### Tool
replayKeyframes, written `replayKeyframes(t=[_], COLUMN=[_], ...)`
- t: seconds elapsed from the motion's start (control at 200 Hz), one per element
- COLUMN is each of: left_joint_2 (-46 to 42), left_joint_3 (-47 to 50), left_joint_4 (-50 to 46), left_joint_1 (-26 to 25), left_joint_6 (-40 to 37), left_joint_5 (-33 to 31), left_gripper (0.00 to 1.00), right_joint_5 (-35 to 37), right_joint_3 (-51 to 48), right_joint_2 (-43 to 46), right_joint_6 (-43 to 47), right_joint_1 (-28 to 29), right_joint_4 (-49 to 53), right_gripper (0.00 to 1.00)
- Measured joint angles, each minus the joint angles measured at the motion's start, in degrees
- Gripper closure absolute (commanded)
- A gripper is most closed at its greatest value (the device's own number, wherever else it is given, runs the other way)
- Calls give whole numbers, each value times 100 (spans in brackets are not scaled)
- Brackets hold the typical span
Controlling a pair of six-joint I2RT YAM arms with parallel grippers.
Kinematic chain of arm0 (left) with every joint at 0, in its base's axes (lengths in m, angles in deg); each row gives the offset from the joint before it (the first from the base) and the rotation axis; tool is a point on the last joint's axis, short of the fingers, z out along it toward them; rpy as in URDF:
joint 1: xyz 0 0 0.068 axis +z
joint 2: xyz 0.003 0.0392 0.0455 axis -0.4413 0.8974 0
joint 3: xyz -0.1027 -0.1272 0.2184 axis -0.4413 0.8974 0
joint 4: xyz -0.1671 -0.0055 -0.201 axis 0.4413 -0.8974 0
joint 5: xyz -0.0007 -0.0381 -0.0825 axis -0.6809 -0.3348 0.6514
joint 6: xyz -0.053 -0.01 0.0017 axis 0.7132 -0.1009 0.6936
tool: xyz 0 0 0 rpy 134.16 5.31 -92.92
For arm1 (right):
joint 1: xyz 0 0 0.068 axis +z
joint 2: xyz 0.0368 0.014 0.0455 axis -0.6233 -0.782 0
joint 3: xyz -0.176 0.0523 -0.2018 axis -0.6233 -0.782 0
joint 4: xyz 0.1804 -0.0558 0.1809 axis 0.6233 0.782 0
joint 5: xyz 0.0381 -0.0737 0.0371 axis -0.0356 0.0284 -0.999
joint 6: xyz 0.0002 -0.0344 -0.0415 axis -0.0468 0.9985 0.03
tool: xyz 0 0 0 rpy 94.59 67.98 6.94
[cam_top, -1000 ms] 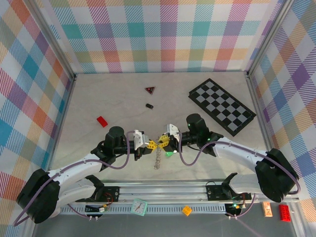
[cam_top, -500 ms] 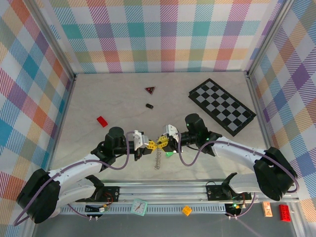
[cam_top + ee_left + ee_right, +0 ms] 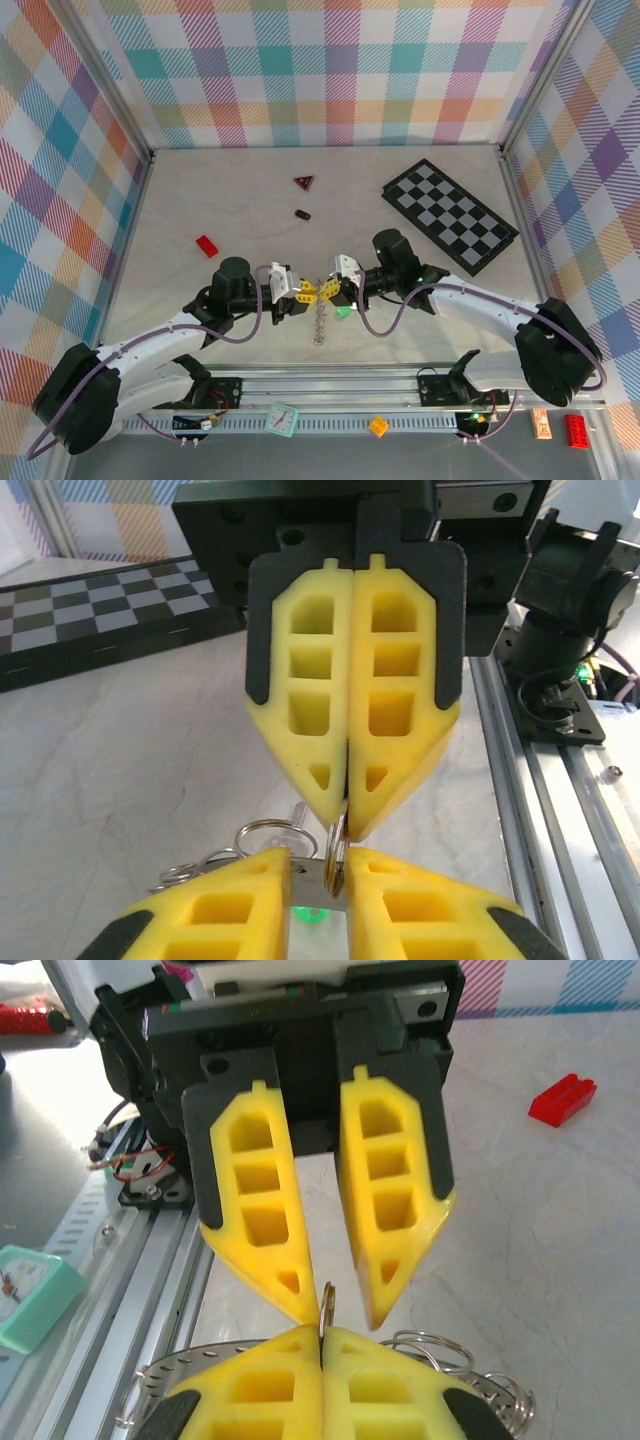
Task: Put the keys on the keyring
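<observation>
Keyring (image 3: 319, 324) in right gripper (image 3: 346, 825), left gripper (image 3: 340, 1315) opposite; chequered board (image 3: 450, 215) well apart.

Top view: bright, even overhead light, sharp all over, only faint soft shadows on the pale marbled table (image 3: 240, 215). Right wrist view: table blown out white at upper left, and the grey aluminium rail (image 3: 110, 1280) bows from wide-angle distortion. Left wrist view: the nearest yellow foam fingers (image 3: 375, 875) at the bottom edge are slightly soft, with small glints on the thin silver metal keyring (image 3: 335, 865).

Robot lab cell: plaid screen walls (image 3: 320, 70), aluminium rail (image 3: 340, 388).
</observation>
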Motion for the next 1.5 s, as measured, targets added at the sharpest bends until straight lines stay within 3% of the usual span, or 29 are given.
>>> replayKeyframes(t=[0.385, 0.575, 1.135, 1.28, 1.395, 1.5], left_joint_2=[-114, -57, 195, 195, 199, 199], left_joint_3=[-376, -511, -614, -632, -640, -664], left_joint_4=[-953, -1180, -1460, -1497, -1486, -1471], left_joint_1=[-103, -103, -136, -136, -136, -136], left_joint_6=[-267, -356, -452, -457, -457, -457], left_joint_5=[-245, -221, -15, 13, 13, 11], left_gripper=[79, 81, 100, 100, 100, 100], right_joint_5=[455, 562, 796, 837, 881, 896], right_joint_3=[671, 835, 1117, 1152, 1147, 990], right_joint_2=[2, -7, -267, -269, -243, 31], right_joint_6=[651, 758, 907, 940, 796, 387], right_joint_1=[144, 219, 352, 369, 367, 243], right_joint_4=[1447, 1655, 1950, 2031, 1985, 1711], right_gripper=[100, 100, 100, 100, 68, 61])
